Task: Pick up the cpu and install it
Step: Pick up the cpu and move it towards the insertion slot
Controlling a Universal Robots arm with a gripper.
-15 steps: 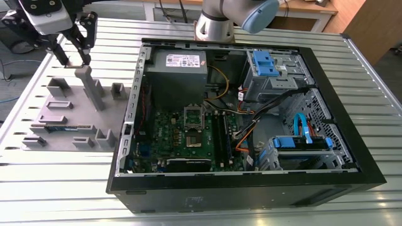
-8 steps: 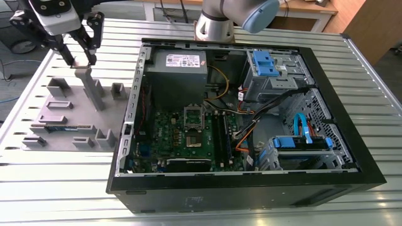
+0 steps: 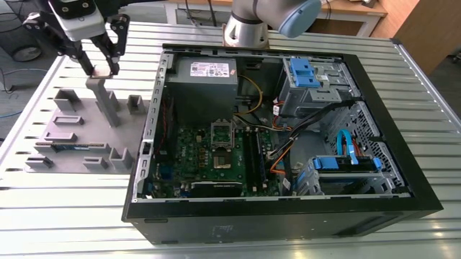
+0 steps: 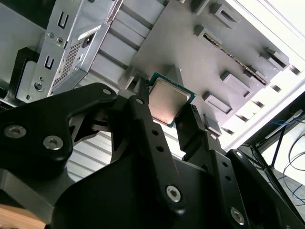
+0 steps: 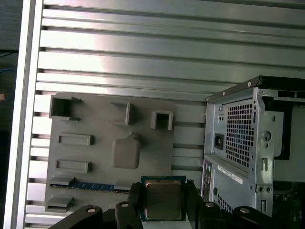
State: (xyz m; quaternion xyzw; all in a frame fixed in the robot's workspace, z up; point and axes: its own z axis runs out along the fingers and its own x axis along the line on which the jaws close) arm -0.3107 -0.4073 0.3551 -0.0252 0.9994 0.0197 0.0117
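One black hand [image 5: 163, 189] clamps the flat, square, silver-topped cpu [image 5: 163, 200].

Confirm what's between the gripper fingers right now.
The cpu, gripped by its edges between the two fingers, in both wrist views. In the exterior view the gripper hangs over the grey parts tray.

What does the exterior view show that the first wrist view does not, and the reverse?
Exterior view: the open computer case's inside, with motherboard and blue drive brackets. First wrist view: the cpu, silver top facing the camera, clamped in the claw, and the case's perforated rear panel. Both: the claw itself, the grey parts tray and the slatted table.
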